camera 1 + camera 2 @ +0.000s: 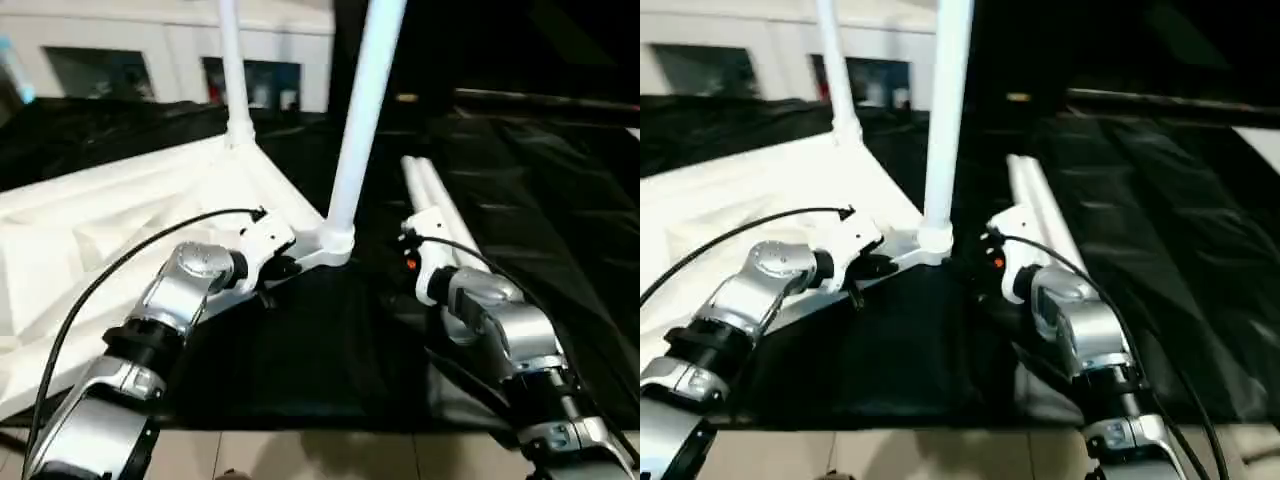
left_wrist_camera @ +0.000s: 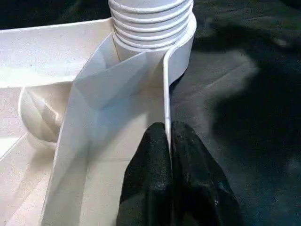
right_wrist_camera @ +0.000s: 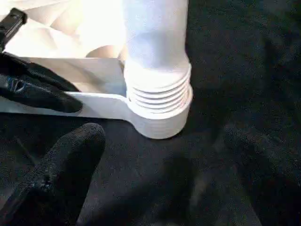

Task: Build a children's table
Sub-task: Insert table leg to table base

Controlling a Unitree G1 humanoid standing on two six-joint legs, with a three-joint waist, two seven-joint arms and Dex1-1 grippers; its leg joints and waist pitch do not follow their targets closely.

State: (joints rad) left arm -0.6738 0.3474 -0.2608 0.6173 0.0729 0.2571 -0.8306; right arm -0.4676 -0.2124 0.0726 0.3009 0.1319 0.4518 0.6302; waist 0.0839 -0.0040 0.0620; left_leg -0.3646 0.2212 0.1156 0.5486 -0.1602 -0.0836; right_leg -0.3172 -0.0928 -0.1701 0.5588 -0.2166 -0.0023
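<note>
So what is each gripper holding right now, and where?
Left gripper pinches the tabletop's side rim beside the corner socket; right gripper holds nothing.

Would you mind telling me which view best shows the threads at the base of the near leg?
The right wrist view: the leg's threaded base sits close, entering its corner socket. The left wrist view crops it; both eye views show it small.

The two head cameras look forward and down over both forearms at the black-covered work table, side by side, sharing nearly the whole scene. The left wrist camera sits very close to the table top's rim (image 2: pixel 165 94), looking along it toward the corner socket (image 2: pixel 181 42). The right wrist camera faces that same socket (image 3: pixel 162 117) from the black cover's side, close up.
</note>
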